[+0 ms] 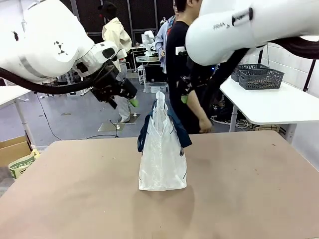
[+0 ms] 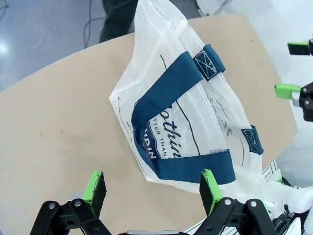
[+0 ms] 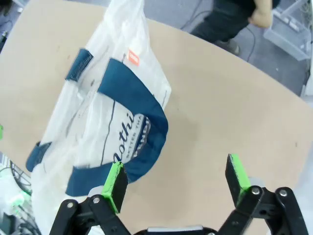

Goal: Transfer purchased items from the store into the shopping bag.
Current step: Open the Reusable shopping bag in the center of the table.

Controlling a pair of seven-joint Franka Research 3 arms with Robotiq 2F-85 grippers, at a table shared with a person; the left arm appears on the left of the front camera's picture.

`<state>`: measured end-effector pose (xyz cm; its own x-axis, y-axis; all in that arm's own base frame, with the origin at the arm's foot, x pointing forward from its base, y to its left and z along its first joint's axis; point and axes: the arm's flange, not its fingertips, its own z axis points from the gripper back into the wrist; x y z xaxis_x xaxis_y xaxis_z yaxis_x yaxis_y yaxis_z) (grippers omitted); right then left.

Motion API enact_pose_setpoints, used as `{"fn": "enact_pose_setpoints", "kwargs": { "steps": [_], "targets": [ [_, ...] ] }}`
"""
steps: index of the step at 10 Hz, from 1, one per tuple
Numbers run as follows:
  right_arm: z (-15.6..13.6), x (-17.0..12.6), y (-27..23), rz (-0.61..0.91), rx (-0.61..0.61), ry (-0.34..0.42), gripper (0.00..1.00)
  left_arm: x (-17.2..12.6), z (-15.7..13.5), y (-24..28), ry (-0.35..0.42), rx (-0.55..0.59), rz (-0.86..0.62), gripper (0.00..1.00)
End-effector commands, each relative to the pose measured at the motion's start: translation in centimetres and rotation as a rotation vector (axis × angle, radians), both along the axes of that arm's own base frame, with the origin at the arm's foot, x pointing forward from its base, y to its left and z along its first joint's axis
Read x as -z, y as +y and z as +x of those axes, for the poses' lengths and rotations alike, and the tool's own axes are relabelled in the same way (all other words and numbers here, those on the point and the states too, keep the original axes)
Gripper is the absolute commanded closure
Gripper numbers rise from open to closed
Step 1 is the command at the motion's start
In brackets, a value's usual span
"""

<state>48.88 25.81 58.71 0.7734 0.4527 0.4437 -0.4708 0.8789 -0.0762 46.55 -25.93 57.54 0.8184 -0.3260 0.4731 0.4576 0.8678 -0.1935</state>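
A translucent frosted-clear plastic tote bag with navy blue strap handles (image 1: 162, 159) stands upright in the middle of a brown tabletop (image 1: 75, 189). Its top narrows to a peak, so nothing inside can be made out, and the straps partly cover its navy lettering. The left gripper (image 2: 151, 182) and the right gripper (image 3: 176, 169) hover on either side of the bag's top with green-padded fingers spread wide, holding nothing; in the front view the right one is largely lost against the dark clothing of a person (image 1: 174, 69).
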Motion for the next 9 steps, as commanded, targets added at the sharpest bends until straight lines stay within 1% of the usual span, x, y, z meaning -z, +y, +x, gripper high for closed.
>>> {"fn": "enact_pose_setpoints", "kwargs": {
  "steps": [1,2,3,4,5,6,7,8,9],
  "targets": [
    [-0.8,0.5,-0.7,-0.006,0.014,0.01,0.0,1.4,-0.7,1.3,0.02,0.011,0.02,0.0],
    [-0.8,0.5,-0.7,-0.006,0.014,0.01,0.0,1.4,-0.7,1.3,0.02,0.011,0.02,0.0],
    [0.1,0.0,0.0,0.001,-0.001,0.001,0.0,0.5,0.0,0.2,0.009,-0.001,0.007,0.0],
    [0.2,1.2,0.9,0.055,0.081,0.096,0.0,0.7,0.2,-1.5,0.061,-0.081,0.018,0.0],
    [0.6,1.3,1.7,0.059,0.134,0.115,0.0,-0.2,0.2,-2.7,0.089,-0.113,0.011,0.0],
    [1.2,1.3,2.1,0.061,0.142,0.143,0.0,-0.6,0.6,-3.0,0.116,-0.119,-0.032,0.0],
    [1.3,1.5,2.5,0.072,0.148,0.187,0.0,-0.9,0.7,-3.4,0.169,-0.141,-0.053,0.0],
    [1.7,1.4,2.7,0.093,0.166,0.199,0.0,-1.1,0.6,-3.8,0.208,-0.15,-0.071,0.0],
    [2.0,1.1,2.9,0.103,0.184,0.187,0.0,-1.2,0.6,-4.3,0.224,-0.142,-0.067,0.0]
  ]
}}
